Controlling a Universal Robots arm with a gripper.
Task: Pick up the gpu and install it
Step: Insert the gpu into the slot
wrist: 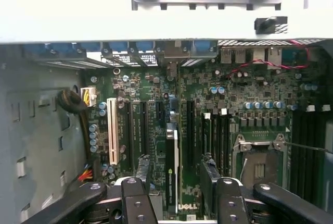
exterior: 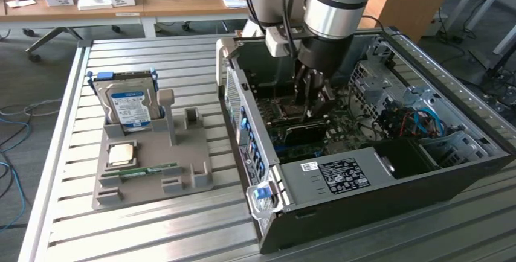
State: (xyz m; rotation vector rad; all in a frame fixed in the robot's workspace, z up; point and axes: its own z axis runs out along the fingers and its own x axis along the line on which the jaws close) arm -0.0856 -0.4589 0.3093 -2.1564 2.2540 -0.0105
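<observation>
The gpu point(wrist: 171, 166) stands on edge in the motherboard point(wrist: 244, 94), seen edge-on in the wrist view as a thin dark card with a pale strip along one side, running in line with the expansion slots. In the exterior view it shows as a dark flat slab point(exterior: 300, 133) low inside the computer case point(exterior: 451, 171), just below the arm's tool. One such card is visible.

The gripper point(wrist: 175, 190) sits directly over the card with its jaws spread wide, one black finger point(wrist: 136, 203) on each side of it; the fingers stand apart from the card's faces and hold nothing. In the exterior view the gripper point(exterior: 310, 102) reaches down into the open case.

Beside the card lies one long white slot point(wrist: 112, 130), with dark slots next to it, and one empty processor socket point(wrist: 257, 166) with a metal frame.

On the slatted table point(exterior: 161, 238), at the exterior view's left, well apart from the case, stands one grey parts holder point(exterior: 153, 180). It carries one hard drive point(exterior: 129, 108) with a blue label, upright at the far end, one square chip point(exterior: 121, 153) lying flat, and one narrow green memory stick point(exterior: 149, 171) near the front
</observation>
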